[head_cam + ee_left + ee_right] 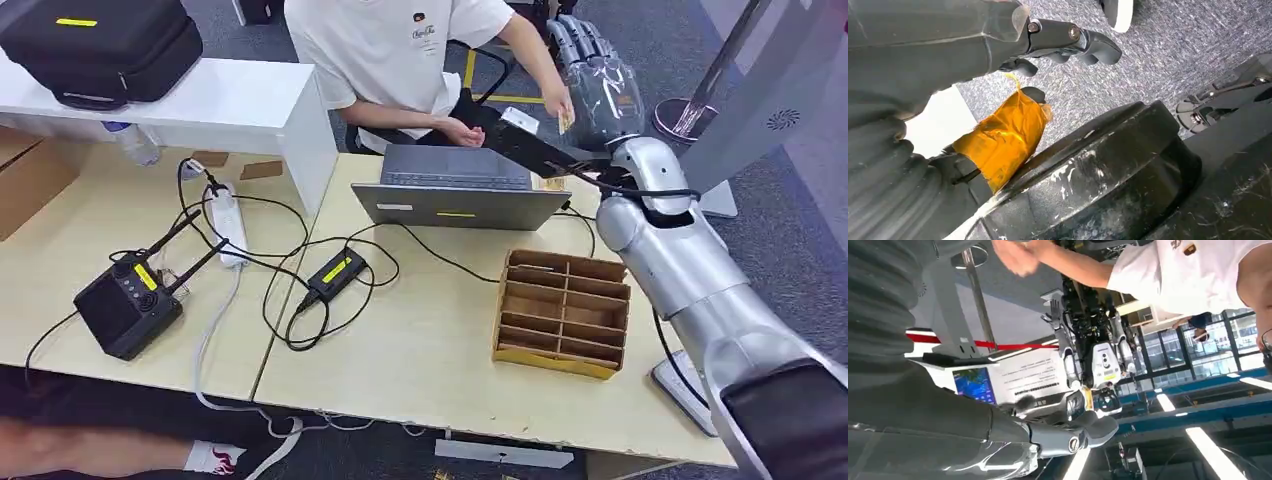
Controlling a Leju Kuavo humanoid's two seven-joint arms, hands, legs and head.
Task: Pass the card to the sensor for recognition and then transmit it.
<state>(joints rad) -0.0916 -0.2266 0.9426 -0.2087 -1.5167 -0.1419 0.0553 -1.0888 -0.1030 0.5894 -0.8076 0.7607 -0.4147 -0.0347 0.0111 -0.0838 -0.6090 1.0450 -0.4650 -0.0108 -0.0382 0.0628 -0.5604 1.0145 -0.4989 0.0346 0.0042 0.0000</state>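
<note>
My right hand (598,72) is raised beyond the far edge of the table, next to a person's hand (556,103). A small yellowish card (566,122) shows at the edge of my palm, just under the person's fingers. In the right wrist view no card shows at my fingertips (1093,427), and the person's hand (1018,257) is apart from them. The black mount on my right wrist with a white label slants just below both hands. My left hand (998,60) hangs over grey carpet, fingers loosely apart, holding nothing; orange tape (1003,137) wraps its thumb.
A person in a white T-shirt (390,50) sits behind a grey laptop (455,190). A cardboard divider box (562,310) stands at the table's right. A black radio unit (128,305), power strip (228,225) and cables lie at the left. A stanchion base (685,120) stands to the far right.
</note>
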